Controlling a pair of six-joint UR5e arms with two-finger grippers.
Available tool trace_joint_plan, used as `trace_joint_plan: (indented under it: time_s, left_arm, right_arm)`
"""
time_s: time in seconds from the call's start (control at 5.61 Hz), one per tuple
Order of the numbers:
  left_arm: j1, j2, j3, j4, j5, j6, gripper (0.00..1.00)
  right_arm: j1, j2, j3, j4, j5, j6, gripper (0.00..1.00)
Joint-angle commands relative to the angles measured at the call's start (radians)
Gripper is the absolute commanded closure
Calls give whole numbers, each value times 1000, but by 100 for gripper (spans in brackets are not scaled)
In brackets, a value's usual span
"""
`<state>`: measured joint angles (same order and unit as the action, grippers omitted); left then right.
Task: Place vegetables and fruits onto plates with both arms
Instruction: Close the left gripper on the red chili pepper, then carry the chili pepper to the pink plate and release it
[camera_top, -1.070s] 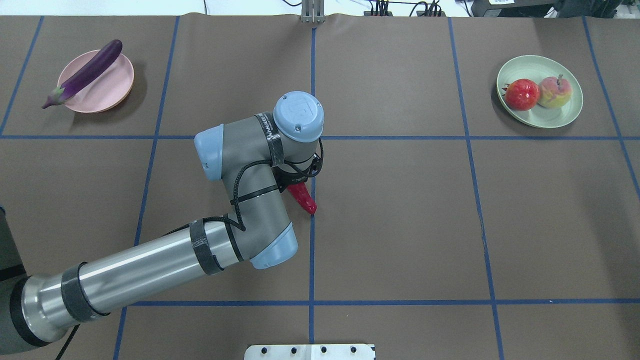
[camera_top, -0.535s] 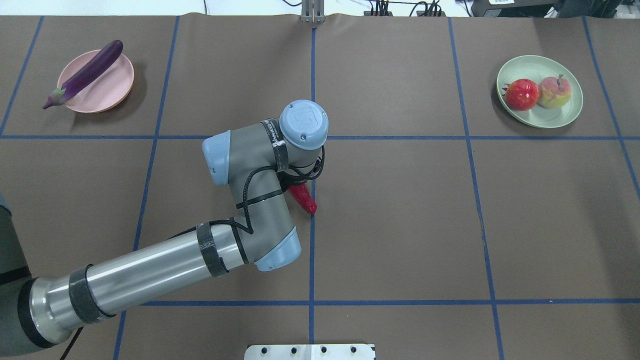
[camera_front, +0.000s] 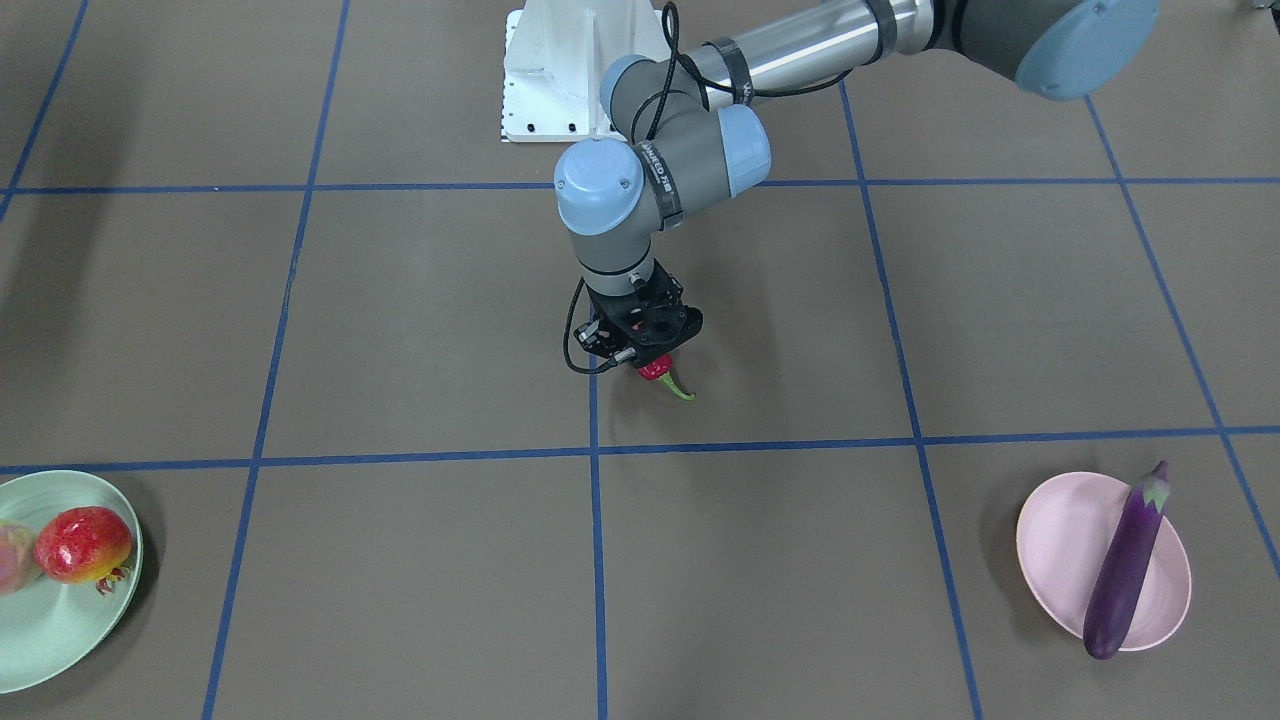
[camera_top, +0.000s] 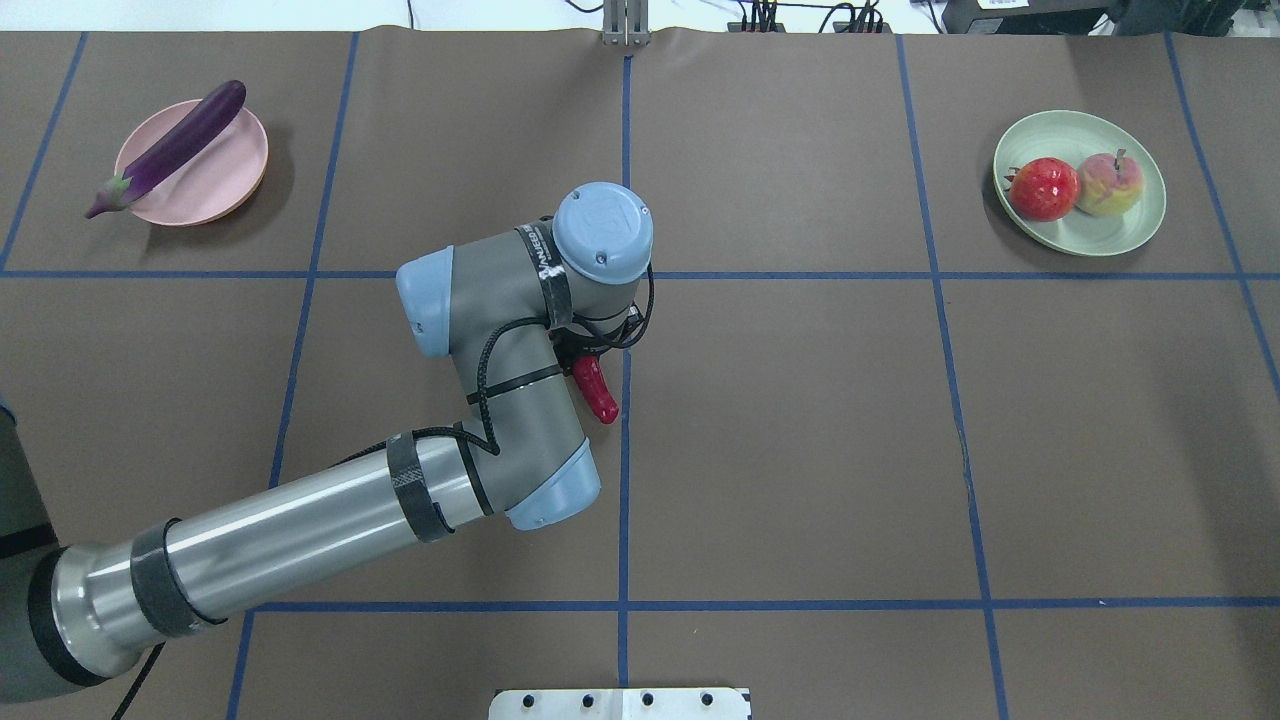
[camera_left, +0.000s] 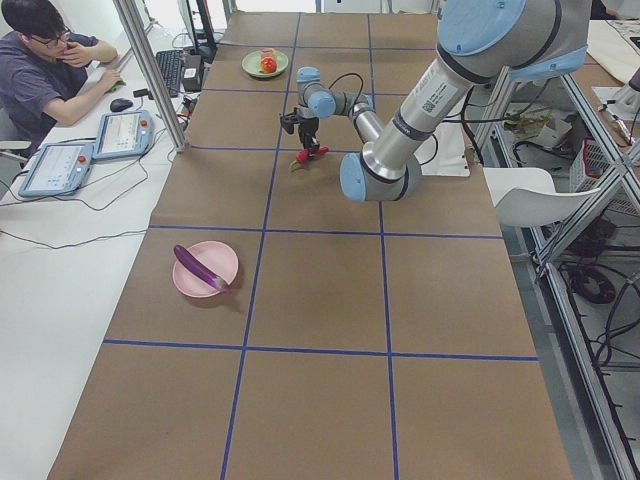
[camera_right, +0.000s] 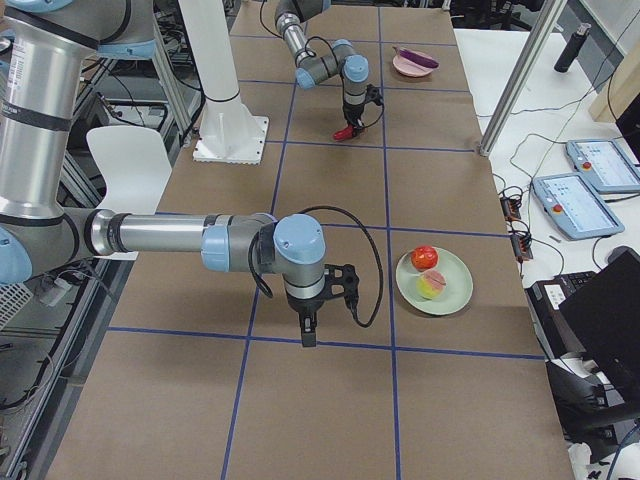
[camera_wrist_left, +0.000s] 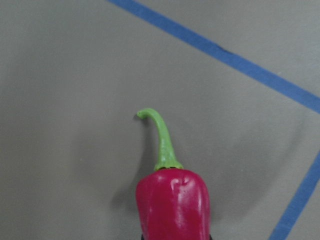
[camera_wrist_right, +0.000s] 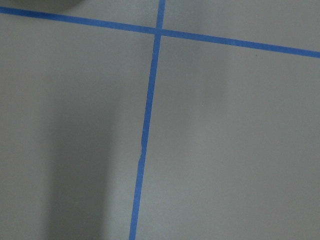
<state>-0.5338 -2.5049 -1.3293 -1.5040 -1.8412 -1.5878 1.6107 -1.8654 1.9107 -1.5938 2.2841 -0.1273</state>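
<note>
My left gripper (camera_front: 648, 358) is shut on the red chili pepper (camera_front: 660, 372), near the table's middle. The chili (camera_top: 597, 388) sticks out from under the wrist, green stem (camera_wrist_left: 162, 140) pointing down close over the table. The purple eggplant (camera_top: 170, 150) lies across the pink plate (camera_top: 215, 185) at the far left. The pomegranate (camera_top: 1044, 188) and peach (camera_top: 1108, 185) sit on the green plate (camera_top: 1100, 238) at the far right. My right gripper (camera_right: 305, 330) shows only in the exterior right view, high over bare table; I cannot tell its state.
The brown table cover is marked with blue tape lines. The white base block (camera_top: 620, 703) stands at the near edge. A person (camera_left: 40, 60) sits at a side desk with tablets (camera_left: 95, 150) beyond the table's far side.
The left wrist dipped toward the near side, then came back, and the chili has shifted a little to the left with it. The plates and their contents have not moved.
</note>
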Motion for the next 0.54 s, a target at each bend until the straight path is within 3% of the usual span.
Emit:
trace_joint_plan:
  time_s: [0.0,0.36]
  left_arm:
    - [-90,39,-100,104,-33,387,100]
    - [-304,202,-134,104,-194,1069,100]
  right_arm:
    - [0,0,1,0,0,2,0]
    - [0,-1,-1,2,2,2,0]
